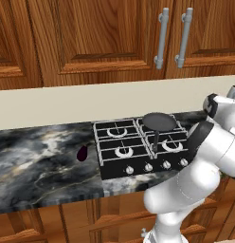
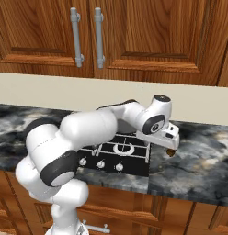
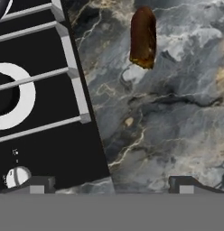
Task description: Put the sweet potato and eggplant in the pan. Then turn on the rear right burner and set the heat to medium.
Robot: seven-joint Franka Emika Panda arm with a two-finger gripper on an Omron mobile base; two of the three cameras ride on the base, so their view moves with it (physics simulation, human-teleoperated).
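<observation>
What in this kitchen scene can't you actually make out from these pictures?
- Orange-brown oblong sweet potato: mostly behind the open gripper in the right base view.
- Small round dark grey pan: its inside is too flat to judge from the left base view.
- Silver stove knobs: settings too small to read.

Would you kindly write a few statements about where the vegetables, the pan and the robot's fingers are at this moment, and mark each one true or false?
1. The eggplant lies on the marble counter left of the stove. True.
2. The sweet potato is already in the pan. False: it lies on the counter right of the stove, and the pan looks empty.
3. The pan sits on the rear right burner, handle pointing toward the front. True.
4. The gripper is shut on the sweet potato. False: its fingers stand wide apart, with the sweet potato ahead of them, untouched.
5. The eggplant and sweet potato lie side by side. False: the stove is between them.
</observation>
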